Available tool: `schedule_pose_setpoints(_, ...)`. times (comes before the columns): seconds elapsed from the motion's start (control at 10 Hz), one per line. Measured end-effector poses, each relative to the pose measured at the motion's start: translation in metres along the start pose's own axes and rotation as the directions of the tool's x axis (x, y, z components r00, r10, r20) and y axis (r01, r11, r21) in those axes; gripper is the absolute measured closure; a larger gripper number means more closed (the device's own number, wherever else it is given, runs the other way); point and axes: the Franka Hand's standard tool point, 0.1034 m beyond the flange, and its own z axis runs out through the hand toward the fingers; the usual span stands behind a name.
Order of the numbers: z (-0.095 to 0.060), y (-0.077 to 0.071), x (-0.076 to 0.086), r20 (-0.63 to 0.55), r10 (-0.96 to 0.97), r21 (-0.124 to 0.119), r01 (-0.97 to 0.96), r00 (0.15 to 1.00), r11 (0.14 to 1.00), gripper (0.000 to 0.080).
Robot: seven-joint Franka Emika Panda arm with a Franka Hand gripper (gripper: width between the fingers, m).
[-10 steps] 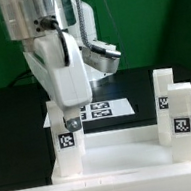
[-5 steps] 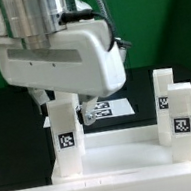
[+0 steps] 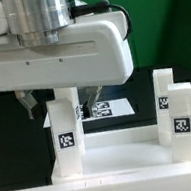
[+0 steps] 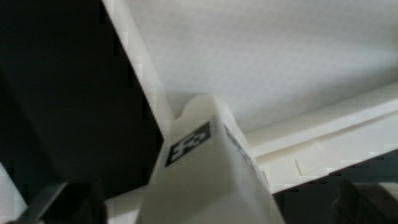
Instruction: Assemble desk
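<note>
**A:** Tabletop first. Where is it, and what stands in it?

**B:** The large white plastic rectangular tabletop (image 3: 120, 160) lies flat on the black table (image 3: 12, 123), rim up, at the front of the exterior view. Its raised rim makes a shallow tray. Four short square white plastic legs stand upright in it: two toward the exterior view's left (image 3: 66, 137), one behind the other, and two toward the exterior view's right, the nearer one (image 3: 183, 119) just in front of the farther one (image 3: 162, 94). Each shows a black-and-white tag on its face.

**A:** And the fourth leg?

**B:** It stands just behind the nearer left-hand leg (my own body fills the upper half of that view, so whatever lies behind it is hidden).

**A:** Your hand?

**B:** My white two-finger gripper (image 3: 61, 97) hangs above the nearer left-hand leg, fingers spread wide apart, one dark fingertip (image 3: 26, 104) on each side of the leg's top. They grip nothing; I cannot tell whether either pad touches the leg.

**A:** What does the wrist camera give?

**B:** The same leg (image 4: 210, 165) seen from above and close, tilted in the picture, its tag facing the lens, with the pale tabletop surface (image 4: 267, 60) and its rim behind it. It is blurred, so the socket under the leg is not visible.

**A:** Anything else on the table?

**B:** The marker board (image 3: 104, 109), flat behind the tabletop, partly hidden by my fingers.
</note>
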Motion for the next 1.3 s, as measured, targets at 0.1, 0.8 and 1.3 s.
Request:
schedule_pose_setpoints(0.1, -0.0004, 0.0016, 0.0019, -0.008, -0.096, -0.020, 0.096, 0.995, 0.995, 0.0151)
schedule_pose_setpoints(0.8, -0.0034, 0.0015, 0.0116, -0.029, -0.473, -0.106, 0.467, 0.881, 0.878, 0.0395)
schedule_pose_setpoints(1.3, -0.0026, 0.0017, 0.0108, -0.041, -0.340, -0.097, 0.335, 0.939, 0.937, 0.0506)
